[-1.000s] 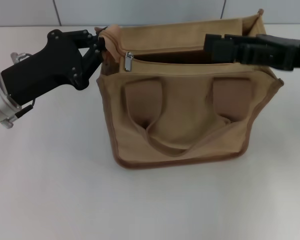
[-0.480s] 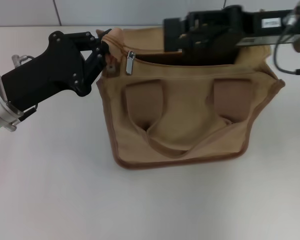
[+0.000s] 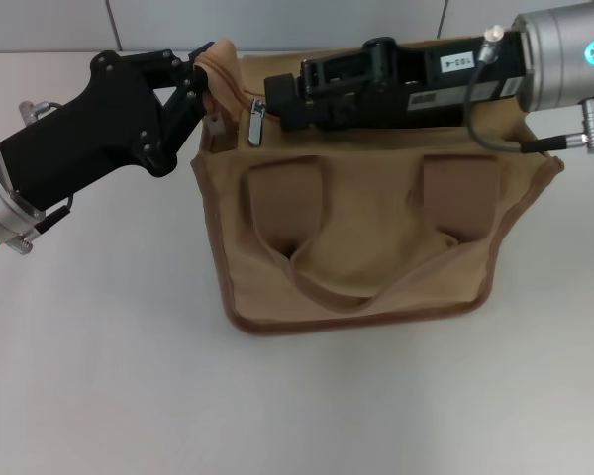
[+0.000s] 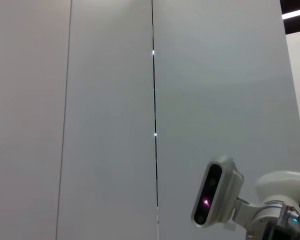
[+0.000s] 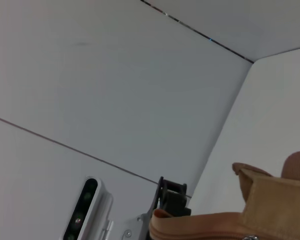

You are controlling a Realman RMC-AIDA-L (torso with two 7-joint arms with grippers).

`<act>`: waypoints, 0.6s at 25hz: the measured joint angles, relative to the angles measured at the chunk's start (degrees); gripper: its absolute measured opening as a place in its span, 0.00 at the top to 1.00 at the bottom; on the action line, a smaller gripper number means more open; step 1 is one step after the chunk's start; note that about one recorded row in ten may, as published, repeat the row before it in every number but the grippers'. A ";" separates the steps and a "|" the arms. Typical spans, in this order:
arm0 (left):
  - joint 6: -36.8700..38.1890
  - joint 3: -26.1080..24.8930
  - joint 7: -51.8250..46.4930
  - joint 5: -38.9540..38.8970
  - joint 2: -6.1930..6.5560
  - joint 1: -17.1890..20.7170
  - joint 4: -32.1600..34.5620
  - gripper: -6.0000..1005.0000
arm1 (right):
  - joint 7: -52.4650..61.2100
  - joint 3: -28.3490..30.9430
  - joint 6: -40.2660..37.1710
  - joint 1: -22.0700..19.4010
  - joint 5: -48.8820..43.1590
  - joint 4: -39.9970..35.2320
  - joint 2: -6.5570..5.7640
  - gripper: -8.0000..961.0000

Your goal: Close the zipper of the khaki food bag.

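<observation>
The khaki food bag (image 3: 356, 237) stands in the middle of the white table, one strap handle facing me. My left gripper (image 3: 204, 87) is shut on the bag's top left corner and holds the fabric up. My right gripper (image 3: 271, 102) lies across the bag's open top, its tips right beside the zipper's silver pull tab (image 3: 256, 125), which hangs near the left end. The tips do not hold the tab. Most of the zipper line is hidden under the right arm. The right wrist view shows the bag's edge (image 5: 225, 222) and the left gripper (image 5: 173, 196).
The white table (image 3: 109, 376) spreads in front of and to the left of the bag. A tiled wall edge (image 3: 277, 25) runs behind it. The wrist views show walls and the camera on the other arm's wrist.
My right arm has moved left across the bag's top, from the right end to the zipper pull. The left gripper has kept its hold on the corner.
</observation>
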 joint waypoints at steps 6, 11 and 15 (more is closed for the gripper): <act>0.01 0.17 0.01 -0.03 -0.15 -0.01 0.00 0.96 | 1.87 -0.71 1.57 0.12 0.00 0.21 0.74 0.45; 0.02 0.10 0.07 -0.07 -0.19 -0.48 -0.72 0.96 | 3.23 -1.96 2.42 0.35 -0.06 0.00 1.44 0.57; 0.01 0.24 0.05 -0.09 -0.21 -1.05 -0.78 0.96 | 3.90 -3.84 3.58 0.88 -0.13 -0.04 1.63 0.60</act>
